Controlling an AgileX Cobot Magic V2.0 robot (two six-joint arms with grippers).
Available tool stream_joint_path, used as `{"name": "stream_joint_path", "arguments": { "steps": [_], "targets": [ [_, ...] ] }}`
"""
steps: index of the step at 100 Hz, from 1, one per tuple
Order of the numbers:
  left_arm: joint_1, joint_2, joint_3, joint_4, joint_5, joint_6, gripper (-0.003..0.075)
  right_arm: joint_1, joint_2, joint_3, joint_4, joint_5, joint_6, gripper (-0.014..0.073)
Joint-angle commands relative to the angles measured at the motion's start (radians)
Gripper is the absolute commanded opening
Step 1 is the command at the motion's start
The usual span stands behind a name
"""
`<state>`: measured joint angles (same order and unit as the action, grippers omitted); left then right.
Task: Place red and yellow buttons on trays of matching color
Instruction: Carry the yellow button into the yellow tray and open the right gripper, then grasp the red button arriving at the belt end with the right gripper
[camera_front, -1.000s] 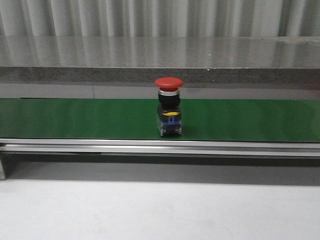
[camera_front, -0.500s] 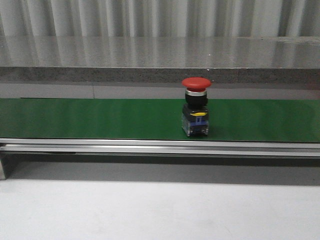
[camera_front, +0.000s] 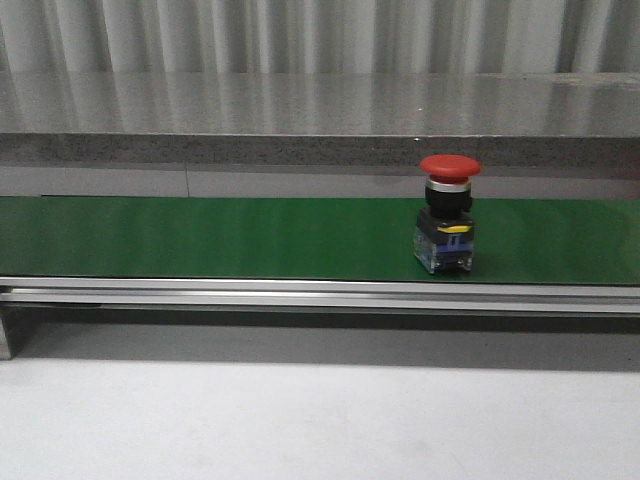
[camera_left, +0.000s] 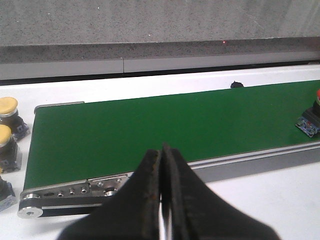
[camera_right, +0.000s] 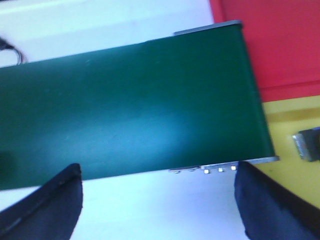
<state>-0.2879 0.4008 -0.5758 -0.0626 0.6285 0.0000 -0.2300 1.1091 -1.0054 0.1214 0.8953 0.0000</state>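
One red button (camera_front: 447, 212) | upright | near green belt (camera_front: 200, 238) front edge

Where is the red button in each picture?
Front view: the red button stands upright on the green belt, right of the middle.
Left wrist view: only a sliver of it peeks in at the picture's edge, on the belt.
Right wrist view: not in it; the belt is bare here.
Shared landmark: the green belt.
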Motion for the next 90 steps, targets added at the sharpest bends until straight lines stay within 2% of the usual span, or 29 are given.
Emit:
{"name": "stream_joint_path", "arguments": {
  "steps": [1, 25, 39, 65, 90],
  "targets": [
    [-0.007, 0.007, -0.026, -0.012, -0.077, 0.000, -0.0020, 0.062, -0.013, -0.022, 0.031, -0.019, -0.044, 0.0650],
    [-0.007, 0.007, -0.026, -0.012, -0.077, 0.000, -0.0020, 0.241, 0.066, -0.025, 0.097, 0.051, -0.142, 0.0647],
    [-0.007, 0.007, -0.026, -0.012, -0.077, 0.000, -0.0020, 0.306, 0.130, -0.025, 0.100, 0.086, -0.185, 0.0647],
    [-0.007, 0.007, -0.026, -0.012, -0.077, 0.000, -0.0020, 0.352, 0.220, -0.026, 0.195, 0.072, -0.335, 0.0647],
    [-0.007, 0.007, -0.026, -0.012, -0.079, 0.000, -0.0020, 0.353, 0.297, -0.055, 0.213, -0.033, -0.364, 0.0647]
  ]
}}
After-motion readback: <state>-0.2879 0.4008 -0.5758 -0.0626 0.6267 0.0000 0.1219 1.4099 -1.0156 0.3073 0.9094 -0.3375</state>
